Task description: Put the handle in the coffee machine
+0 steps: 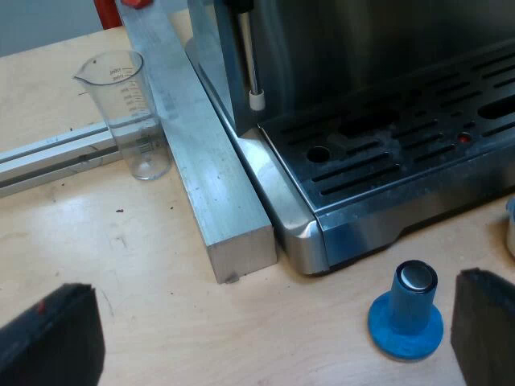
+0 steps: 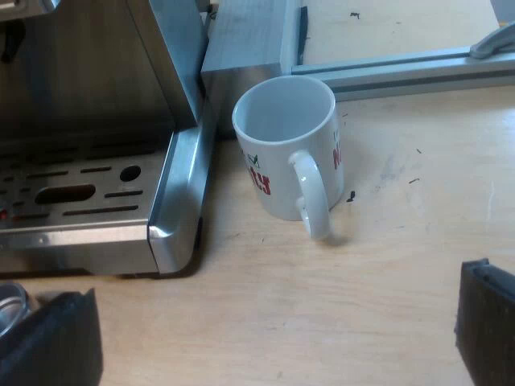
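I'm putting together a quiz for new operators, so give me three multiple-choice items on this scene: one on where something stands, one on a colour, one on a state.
1. Where does the measuring glass stand?
A) on the drip tray
B) on the table, beside the metal bar
C) on the bean hopper

2. What colour is the tamper?
A) blue
B) black
C) red

3. How is the mug?
A) lying on its side
B) upright, full of coffee
C) upright, empty

Answers:
1 B, its base rests on the wood next to the bar.
2 A, its base and stem are blue, with a metal cap on top.
3 C, its mouth faces up and the inside is bare white.
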{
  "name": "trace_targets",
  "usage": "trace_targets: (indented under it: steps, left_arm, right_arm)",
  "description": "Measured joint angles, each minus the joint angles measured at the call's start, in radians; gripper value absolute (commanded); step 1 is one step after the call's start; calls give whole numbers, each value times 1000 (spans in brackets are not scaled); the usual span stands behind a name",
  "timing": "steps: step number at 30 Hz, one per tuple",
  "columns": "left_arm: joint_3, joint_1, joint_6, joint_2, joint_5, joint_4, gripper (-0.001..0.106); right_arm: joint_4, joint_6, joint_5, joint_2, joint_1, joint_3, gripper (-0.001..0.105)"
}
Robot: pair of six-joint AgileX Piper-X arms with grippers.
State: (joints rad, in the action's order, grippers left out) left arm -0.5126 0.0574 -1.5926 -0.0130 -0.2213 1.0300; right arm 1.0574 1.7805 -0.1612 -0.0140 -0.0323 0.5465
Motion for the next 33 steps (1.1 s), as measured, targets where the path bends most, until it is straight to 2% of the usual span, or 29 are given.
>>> trace_targets:
  steps: [8, 10, 12, 14, 15, 17, 19, 22, 25, 26, 33]
  left_arm:
    - [7, 0, 0, 0, 0, -16, 88]
    - [7, 0, 0, 0, 0, -16, 88]
    - [7, 0, 7, 0, -26, -16, 88]
    - [7, 0, 19, 0, -99, -15, 88]
    - [5, 0, 20, 0, -111, -12, 88]
    - [-20, 0, 20, 0, -174, 16, 88]
    - [-36, 0, 45, 9, -206, 27, 88]
    - [-74, 0, 132, 68, -264, 38, 88]
    - [-94, 9, 181, 112, -291, 37, 88]
    - [-107, 26, 212, 157, -318, 38, 88]
    - [-111, 115, 228, 295, -412, 38, 88]
  right_arm:
    - [0, -15, 0, 0, 0, -4, 90]
    - [0, -45, 0, 0, 0, -4, 90]
    - [0, -68, 0, 0, 0, -4, 90]
    - [2, -70, -10, 0, 0, -4, 90]
    - [6, -70, -21, 0, 0, -4, 90]
    - [61, -75, -71, 16, 0, 20, 90]
    - [95, -73, -105, 45, 0, 48, 90]
    - [150, -21, -159, 116, 0, 102, 90]
    - [186, 28, -195, 175, 0, 148, 90]
    - [202, 56, -213, 201, 0, 161, 90]
    - [225, 140, -268, 343, -57, 198, 90]
